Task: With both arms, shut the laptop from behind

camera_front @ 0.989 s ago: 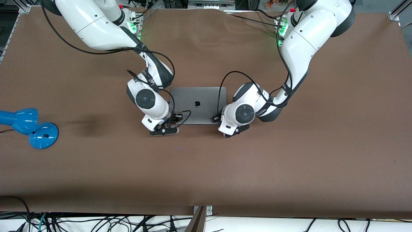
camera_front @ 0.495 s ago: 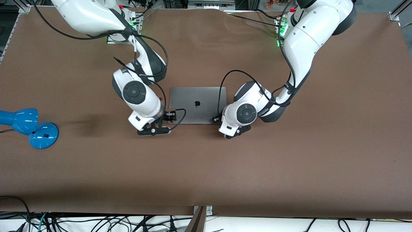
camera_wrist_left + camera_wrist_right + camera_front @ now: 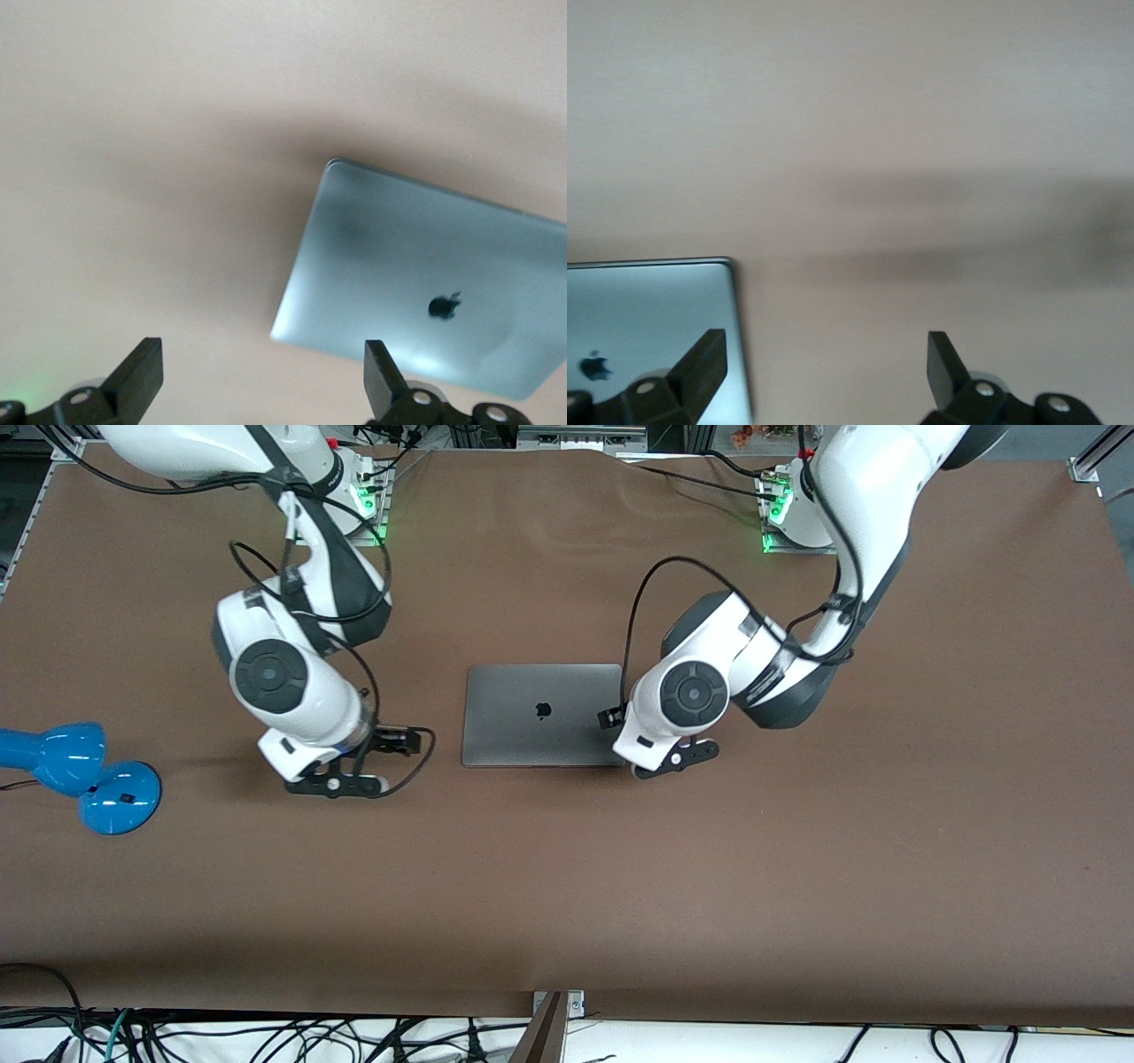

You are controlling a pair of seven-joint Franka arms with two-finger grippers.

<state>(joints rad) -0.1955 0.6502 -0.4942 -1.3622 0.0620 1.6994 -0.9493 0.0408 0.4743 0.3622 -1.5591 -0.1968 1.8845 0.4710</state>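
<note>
The grey laptop (image 3: pixel 542 715) lies shut and flat in the middle of the brown table, with its apple logo facing up. My right gripper (image 3: pixel 337 785) is open and empty over bare table, well apart from the laptop, toward the right arm's end. The right wrist view shows its gripper (image 3: pixel 824 376) with a corner of the laptop's lid (image 3: pixel 651 328) beside one finger. My left gripper (image 3: pixel 675 760) is open and empty, over the table by the laptop's corner at the left arm's end. The left wrist view shows its gripper (image 3: pixel 257 385) and the lid (image 3: pixel 425 283).
A blue desk lamp (image 3: pixel 80 771) lies at the right arm's end of the table. The table's brown surface (image 3: pixel 567 886) stretches toward the front camera. Cables hang along that edge.
Both grippers have drawn away from the laptop's lid. The right arm has swung well toward its own end of the table. The left arm has risen and shifted slightly toward its end.
</note>
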